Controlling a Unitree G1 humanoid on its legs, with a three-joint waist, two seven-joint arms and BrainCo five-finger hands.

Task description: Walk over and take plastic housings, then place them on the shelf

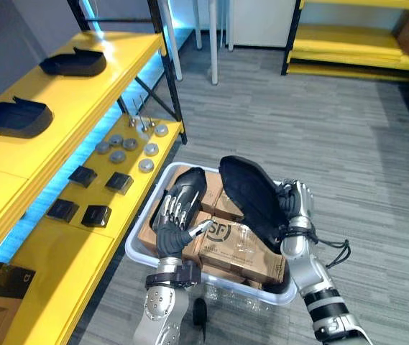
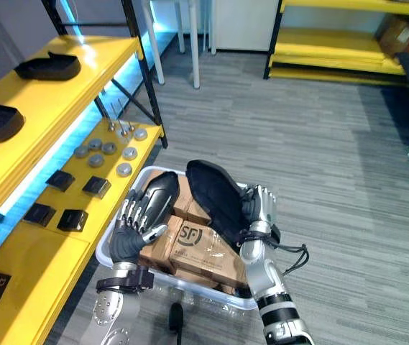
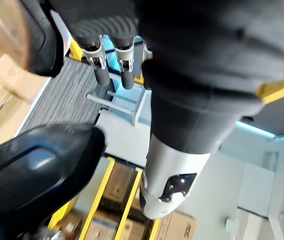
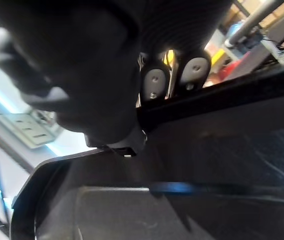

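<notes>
A white bin [image 1: 258,293] stands on the floor in front of me, holding two black plastic housings. My right hand [image 1: 295,208] is shut on the rim of the larger housing [image 1: 251,198], which stands tilted up on edge above the boxes. The right wrist view shows its fingers [image 4: 151,82] hooked over that housing's edge [image 4: 181,165]. The second housing [image 1: 192,181] lies at the bin's far left side. My left hand [image 1: 168,233] hovers over its near end with straight fingers [image 3: 99,70], open; the housing [image 3: 32,165] shows just past them.
Cardboard boxes [image 1: 233,248] fill the bin under the housings. The yellow shelf [image 1: 82,100] runs along my left, with two more black housings [image 1: 17,118] [image 1: 75,63] on its upper level. Grey discs [image 1: 129,147] and small black boxes [image 1: 89,194] lie on the lower level.
</notes>
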